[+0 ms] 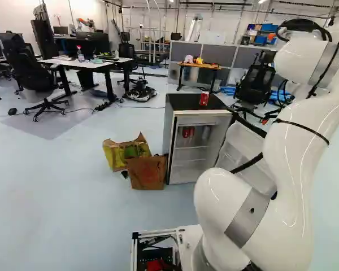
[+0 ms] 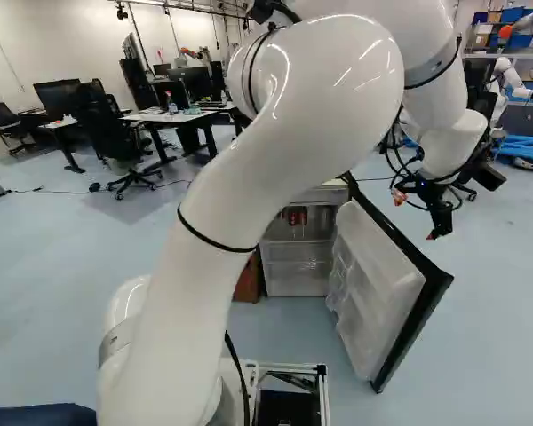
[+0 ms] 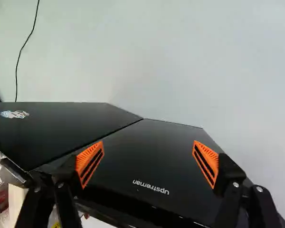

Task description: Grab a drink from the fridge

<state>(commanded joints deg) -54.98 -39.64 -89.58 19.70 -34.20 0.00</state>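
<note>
On the dark top of the fridge (image 1: pixel 181 102), a red can (image 1: pixel 204 99) is placed upright, with its long axis vertical. Inside, near the top, more red cans (image 2: pixel 298 216) are seen, also upright. The fridge door (image 2: pixel 373 284) is opened. The arm (image 2: pixel 311 89) is bent over toward the right of the right base view, and its gripper (image 2: pixel 439 233) is pointed downward. Its two fingers are spread widely, and nothing is held between the orange pads (image 3: pixel 90 164).
</note>
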